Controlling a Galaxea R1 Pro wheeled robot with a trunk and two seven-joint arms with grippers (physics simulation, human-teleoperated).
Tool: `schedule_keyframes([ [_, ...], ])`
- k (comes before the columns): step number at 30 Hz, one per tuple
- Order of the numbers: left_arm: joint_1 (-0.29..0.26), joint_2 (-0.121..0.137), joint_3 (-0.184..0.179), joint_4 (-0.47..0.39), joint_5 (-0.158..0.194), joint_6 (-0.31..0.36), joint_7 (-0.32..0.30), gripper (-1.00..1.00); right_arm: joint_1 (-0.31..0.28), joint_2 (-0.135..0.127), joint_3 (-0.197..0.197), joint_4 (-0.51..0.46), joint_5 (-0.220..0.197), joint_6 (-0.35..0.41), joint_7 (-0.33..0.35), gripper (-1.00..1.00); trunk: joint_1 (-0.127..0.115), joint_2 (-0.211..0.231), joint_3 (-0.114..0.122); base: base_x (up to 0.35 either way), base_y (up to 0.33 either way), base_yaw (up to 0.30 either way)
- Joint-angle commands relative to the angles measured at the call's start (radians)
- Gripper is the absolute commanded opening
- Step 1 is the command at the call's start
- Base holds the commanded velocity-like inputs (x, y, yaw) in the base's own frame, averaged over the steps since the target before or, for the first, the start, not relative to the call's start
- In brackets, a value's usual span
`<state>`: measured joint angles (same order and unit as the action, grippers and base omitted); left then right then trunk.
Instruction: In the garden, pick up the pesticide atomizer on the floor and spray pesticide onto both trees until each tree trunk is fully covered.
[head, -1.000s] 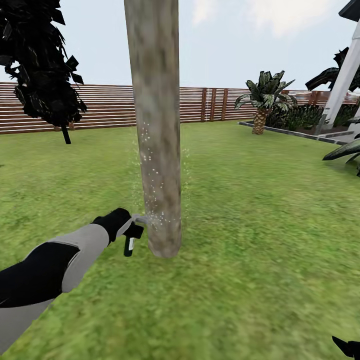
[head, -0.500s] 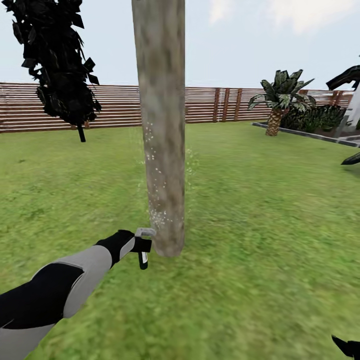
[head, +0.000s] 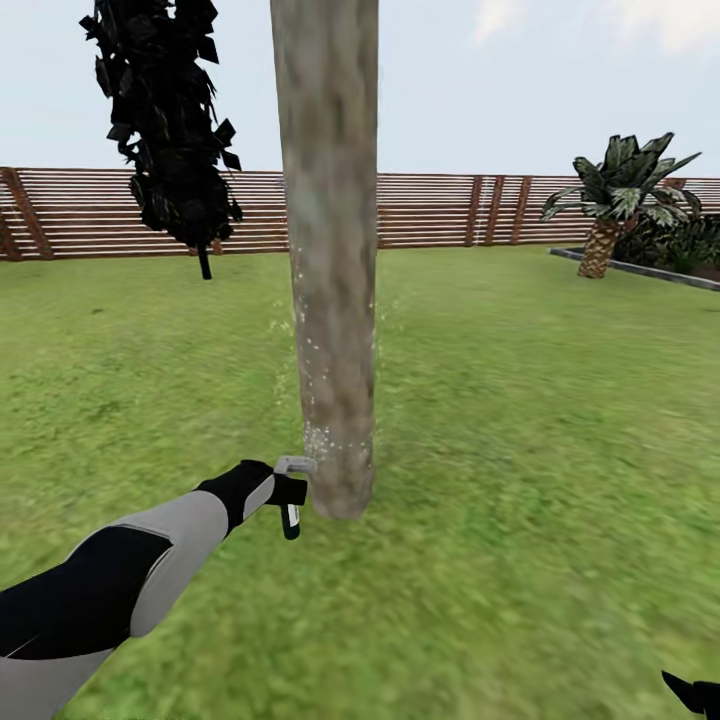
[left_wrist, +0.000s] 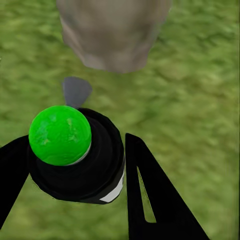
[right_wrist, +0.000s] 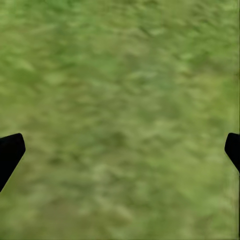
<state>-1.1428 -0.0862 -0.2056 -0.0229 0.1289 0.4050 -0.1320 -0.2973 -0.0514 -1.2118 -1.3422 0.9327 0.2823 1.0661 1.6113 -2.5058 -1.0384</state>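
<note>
Head view: the left gripper (head: 285, 490), closed on the small black pesticide atomizer with its grey nozzle (head: 291, 512), held it just beside the base of the mottled grey-brown tree trunk (head: 330, 250), whose lower part bore pale droplets; coverage looked partial. Left wrist view: the green-capped atomizer (left_wrist: 75, 152) sat clamped between black fingers (left_wrist: 150, 195), nozzle toward the trunk (left_wrist: 112, 32). Right wrist view: the right gripper (right_wrist: 120, 150) hung spread and empty over green lawn (right_wrist: 120, 100); the second tree apparently remained.

- Tree trunk (head: 330, 250): mottled grey-brown bark, matt, rough-looking.
- Fence (head: 440, 208): brown wooden slats, matt.
- Lawn (head: 520, 420): coarse green grass.
- Sprayer (left_wrist: 75, 152): black plastic body, green cap, slight sheen.
</note>
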Motion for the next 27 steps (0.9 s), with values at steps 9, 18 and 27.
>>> schedule_keyframes([
  [9,0.0,-0.015,-0.001,0.0,0.0,0.0,0.002,-1.0,0.001,0.001,0.0,0.0,0.0,0.0,0.0,1.0,0.0,0.0,0.0,0.021,-0.341,0.138],
  [18,0.0,-0.014,0.0,0.0,0.0,0.0,0.002,-1.0,0.0,0.001,0.0,0.0,0.0,0.0,0.0,1.0,0.0,0.0,0.0,0.0,-0.345,0.093],
  [27,0.0,-0.014,0.0,0.0,0.0,0.0,0.002,-1.0,0.0,0.002,0.0,0.0,0.0,0.0,0.0,1.0,0.0,0.0,0.0,0.0,-0.3,0.251],
])
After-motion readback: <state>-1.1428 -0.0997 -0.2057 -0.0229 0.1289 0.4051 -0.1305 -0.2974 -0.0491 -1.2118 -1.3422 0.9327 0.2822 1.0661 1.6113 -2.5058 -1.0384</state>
